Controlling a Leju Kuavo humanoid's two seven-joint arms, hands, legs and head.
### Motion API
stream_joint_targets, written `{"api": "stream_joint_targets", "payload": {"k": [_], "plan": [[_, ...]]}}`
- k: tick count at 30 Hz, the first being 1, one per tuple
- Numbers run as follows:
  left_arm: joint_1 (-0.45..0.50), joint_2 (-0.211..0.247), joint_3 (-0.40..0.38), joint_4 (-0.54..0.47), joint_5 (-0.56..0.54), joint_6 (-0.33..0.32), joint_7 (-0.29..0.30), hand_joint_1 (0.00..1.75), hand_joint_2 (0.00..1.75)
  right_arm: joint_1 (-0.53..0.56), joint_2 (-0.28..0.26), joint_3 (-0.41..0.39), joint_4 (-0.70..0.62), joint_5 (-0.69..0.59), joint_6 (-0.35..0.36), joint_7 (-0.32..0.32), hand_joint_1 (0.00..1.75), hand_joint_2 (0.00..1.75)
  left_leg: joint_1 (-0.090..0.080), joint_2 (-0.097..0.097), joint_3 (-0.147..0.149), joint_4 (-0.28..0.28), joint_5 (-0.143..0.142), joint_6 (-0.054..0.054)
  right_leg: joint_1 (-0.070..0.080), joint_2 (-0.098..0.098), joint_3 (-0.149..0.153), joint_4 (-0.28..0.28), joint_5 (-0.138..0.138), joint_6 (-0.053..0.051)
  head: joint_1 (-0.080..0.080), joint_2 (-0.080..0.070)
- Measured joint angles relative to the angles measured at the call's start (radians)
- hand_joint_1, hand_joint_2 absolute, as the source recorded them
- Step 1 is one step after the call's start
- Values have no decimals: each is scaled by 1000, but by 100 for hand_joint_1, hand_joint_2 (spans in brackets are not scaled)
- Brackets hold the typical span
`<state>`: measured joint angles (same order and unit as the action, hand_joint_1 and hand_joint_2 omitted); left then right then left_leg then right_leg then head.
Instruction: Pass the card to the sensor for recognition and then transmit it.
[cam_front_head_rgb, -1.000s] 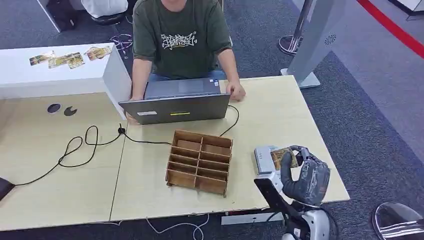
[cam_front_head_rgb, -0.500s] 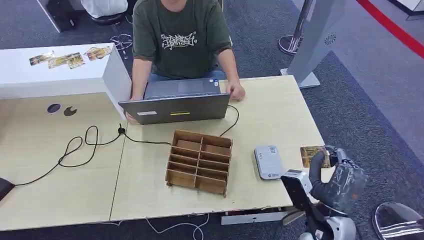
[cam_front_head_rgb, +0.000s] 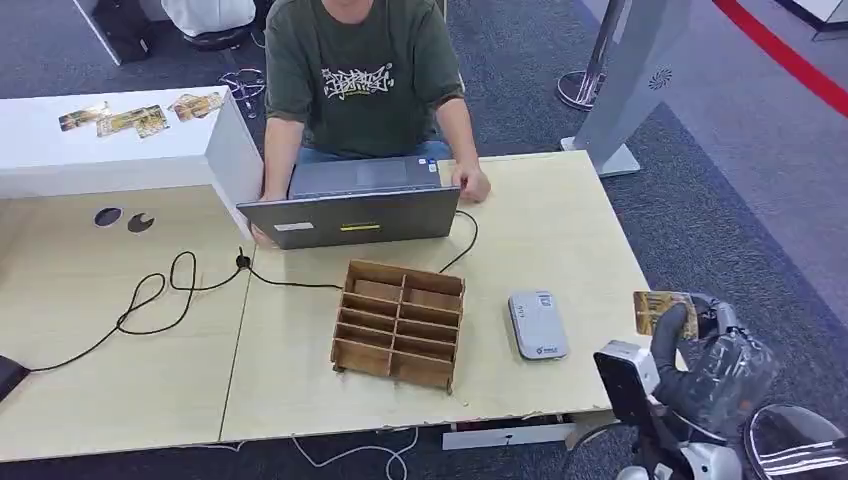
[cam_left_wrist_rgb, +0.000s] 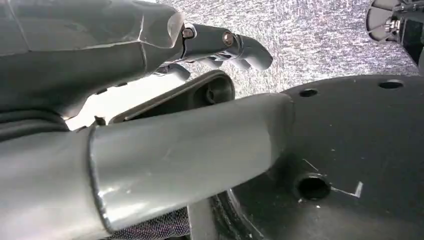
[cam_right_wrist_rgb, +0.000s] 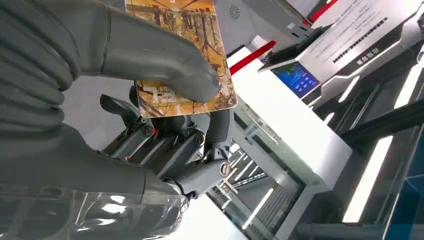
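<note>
Card (cam_front_head_rgb: 660, 309) pinched by right hand (cam_front_head_rgb: 712, 362) past the table's right edge.
Thumb (cam_right_wrist_rgb: 150, 55) presses the card against the fingers. Grey card sensor (cam_front_head_rgb: 537, 324) lies flat on the wooden table (cam_front_head_rgb: 560, 230), beside a wooden organizer (cam_front_head_rgb: 400, 323). Left hand (cam_left_wrist_rgb: 150, 45): fingers extended, holding nothing.

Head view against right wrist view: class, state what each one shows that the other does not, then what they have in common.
Head view alone: the table, the grey sensor lying on it, the wooden rack, the laptop and a person behind it. Right wrist view alone: the thumb pressed on the card's printed face, with fingers behind it. Both: the right hand holding the card, off the table's right edge.
</note>
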<state>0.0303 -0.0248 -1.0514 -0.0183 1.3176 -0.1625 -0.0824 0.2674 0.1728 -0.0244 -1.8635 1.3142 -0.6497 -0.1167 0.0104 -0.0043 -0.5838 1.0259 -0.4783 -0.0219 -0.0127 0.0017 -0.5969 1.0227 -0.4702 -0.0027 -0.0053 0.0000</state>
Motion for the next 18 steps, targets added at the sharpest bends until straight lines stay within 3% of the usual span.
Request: {"api": "stream_joint_targets", "payload": {"k": [8, 18], "plan": [[-3, 4, 0, 0, -19, -16, 7, 0, 0, -72, 15, -8, 13, 16, 0, -59, 175, 175, 0, 0, 0, 0, 0, 0, 0, 0, 0, 0, 0, 0, 0, 0], [-16, 23, 0, 0, -42, -19, 18, 0, 0, -235, -3, 50, 103, 171, 0, 59, 175, 175, 0, 0, 1, 0, 1, -1, 0, 0, 1, 1, 0, 0, 0, 0]]}}
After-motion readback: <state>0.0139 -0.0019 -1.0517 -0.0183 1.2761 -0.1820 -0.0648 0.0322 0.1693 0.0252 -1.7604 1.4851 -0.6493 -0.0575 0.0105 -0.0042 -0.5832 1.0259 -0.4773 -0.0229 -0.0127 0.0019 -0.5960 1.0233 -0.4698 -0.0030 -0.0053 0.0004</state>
